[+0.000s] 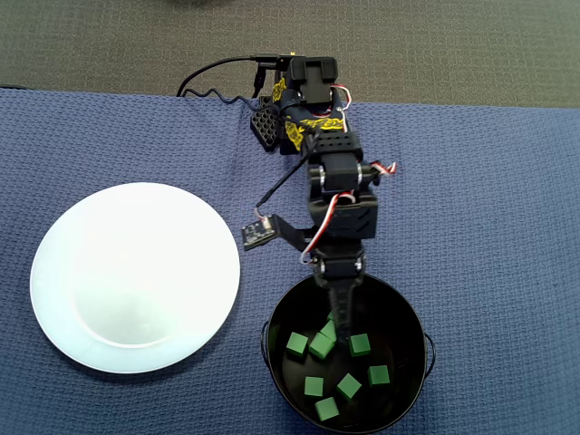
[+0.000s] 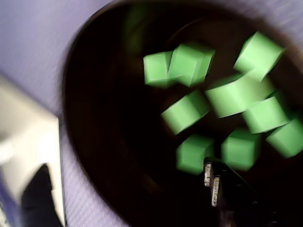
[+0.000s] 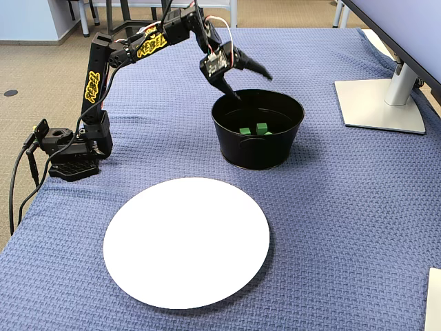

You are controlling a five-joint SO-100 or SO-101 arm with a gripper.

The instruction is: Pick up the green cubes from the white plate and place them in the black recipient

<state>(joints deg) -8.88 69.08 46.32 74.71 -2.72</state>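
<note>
While my gripper (image 3: 249, 81) hangs over the rim of the black pot (image 3: 258, 150), my two fingers stand spread wide apart with nothing between them, which the fixed view shows plainly. Looking at the white plate (image 1: 136, 276) from overhead, I find it bare: no green on it anywhere. All the green cubes (image 1: 349, 387) I can find lie loose on the floor of the pot; the wrist view, though blurred, shows about nine of them scattered there, some touching, one seemingly tipped against its neighbours. Overhead I count fewer, since my own arm covers part of the pot.

By my reckoning the job is as good as finished. Nothing is left on the plate to fetch, and all that seems to remain is drawing my arm clear of the pot.
</note>
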